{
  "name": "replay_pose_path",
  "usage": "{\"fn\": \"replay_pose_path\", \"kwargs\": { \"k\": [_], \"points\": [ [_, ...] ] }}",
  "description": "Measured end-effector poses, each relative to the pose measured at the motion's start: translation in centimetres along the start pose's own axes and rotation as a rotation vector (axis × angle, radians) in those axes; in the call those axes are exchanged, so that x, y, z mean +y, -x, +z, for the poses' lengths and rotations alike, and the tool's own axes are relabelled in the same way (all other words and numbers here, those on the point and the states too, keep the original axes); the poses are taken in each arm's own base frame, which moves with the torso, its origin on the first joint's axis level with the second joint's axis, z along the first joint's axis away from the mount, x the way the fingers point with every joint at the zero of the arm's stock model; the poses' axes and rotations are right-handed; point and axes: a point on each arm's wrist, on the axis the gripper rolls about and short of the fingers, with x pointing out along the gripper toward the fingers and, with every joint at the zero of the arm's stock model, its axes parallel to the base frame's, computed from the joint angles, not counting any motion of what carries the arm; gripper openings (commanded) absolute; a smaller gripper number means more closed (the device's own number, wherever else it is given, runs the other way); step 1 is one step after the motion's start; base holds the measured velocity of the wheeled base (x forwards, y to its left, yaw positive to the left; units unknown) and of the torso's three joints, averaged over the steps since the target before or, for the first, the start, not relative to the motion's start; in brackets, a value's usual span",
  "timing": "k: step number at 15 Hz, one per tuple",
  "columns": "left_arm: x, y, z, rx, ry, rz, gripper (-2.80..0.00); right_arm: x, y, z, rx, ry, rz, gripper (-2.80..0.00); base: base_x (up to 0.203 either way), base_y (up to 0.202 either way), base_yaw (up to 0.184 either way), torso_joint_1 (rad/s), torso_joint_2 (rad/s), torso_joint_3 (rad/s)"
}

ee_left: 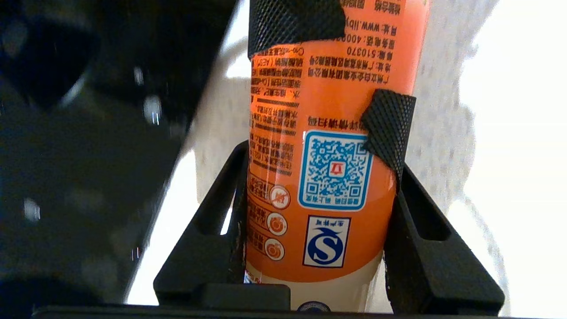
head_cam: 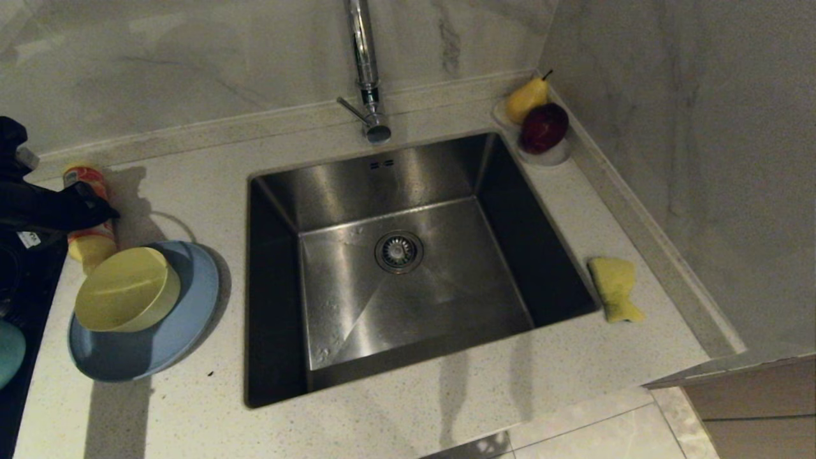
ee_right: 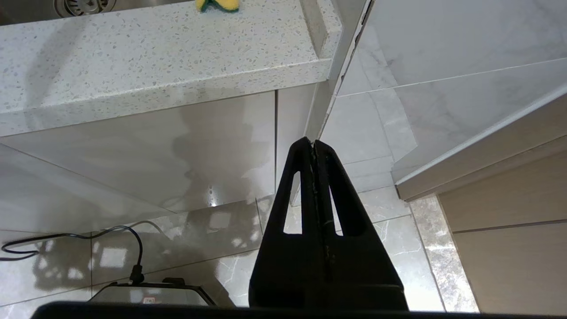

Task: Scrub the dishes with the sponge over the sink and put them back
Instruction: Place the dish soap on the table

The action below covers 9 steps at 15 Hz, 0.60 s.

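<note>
A pale-yellow bowl [head_cam: 127, 290] rests tilted on the light-blue plate [head_cam: 175, 331], left of the sink [head_cam: 446, 274]. At the far left edge shows part of a teal bowl [head_cam: 7, 354]. The yellow sponge [head_cam: 614, 287] lies on the counter right of the sink; it also shows as the sponge [ee_right: 217, 4] in the right wrist view. My left gripper [head_cam: 95, 207] [ee_left: 341, 75] is shut on an orange bottle [head_cam: 89, 223] [ee_left: 328, 177] lying on its side behind the plate. My right gripper [ee_right: 313, 144] hangs shut and empty out past the counter edge.
A tall chrome tap [head_cam: 364, 70] stands behind the sink. A yellow pear [head_cam: 527, 99] and a dark red fruit [head_cam: 544, 127] sit in a white dish [head_cam: 553, 156] at the back right corner. A dark hob [head_cam: 29, 280] lies at the far left. Walls close the back and right.
</note>
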Motion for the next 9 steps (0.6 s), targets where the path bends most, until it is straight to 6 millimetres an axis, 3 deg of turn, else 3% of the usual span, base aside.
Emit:
{"fn": "replay_pose_path", "kwargs": {
  "k": [9],
  "points": [
    [-0.3, 4.0, 1.8, -0.106, -0.031, 0.025, -2.80, 0.0, 0.0, 0.0, 0.000, 0.000, -0.001, -2.80, 0.000, 0.000, 0.000, 0.000, 0.00, 0.000]
  ]
}}
